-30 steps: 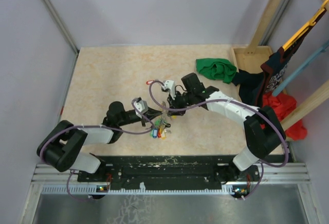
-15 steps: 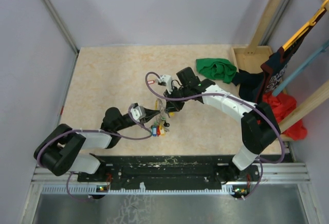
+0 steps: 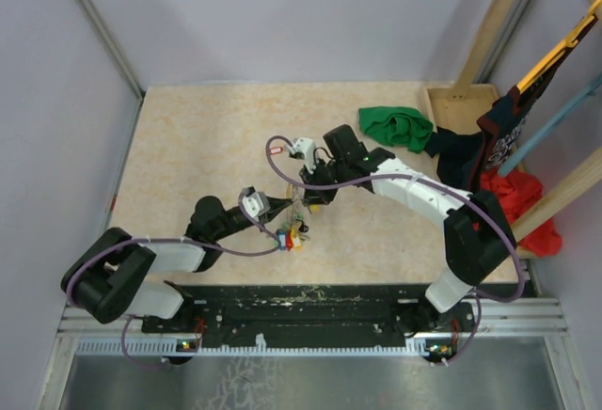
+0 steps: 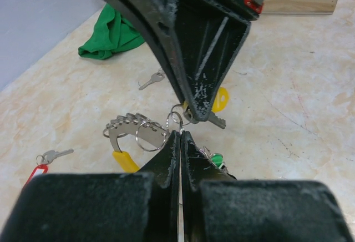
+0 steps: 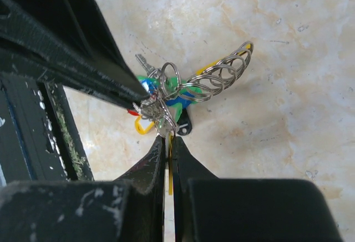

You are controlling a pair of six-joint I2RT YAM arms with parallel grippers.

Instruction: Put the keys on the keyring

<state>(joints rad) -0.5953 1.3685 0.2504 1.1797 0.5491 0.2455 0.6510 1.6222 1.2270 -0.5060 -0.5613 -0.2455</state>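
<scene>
The left pincer [image 4: 180, 142] is pinched shut on the thin wire of the keyring [image 5: 166, 93], low over the bench [image 3: 188, 147]; the right pincer [image 5: 168, 142] is shut on the same bunch of silver rings; the two meet tip to tip.

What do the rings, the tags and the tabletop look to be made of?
Rings: metal, likely steel. They are bright silver with sharp glints.
Tags: probably plastic. The colours are flat, saturated yellow, red, blue and green with a soft sheen.
Tabletop: beige marbled pattern, matte, with fine scratches. It could be stone or a stone-look laminate; the pictures do not show which.
</scene>
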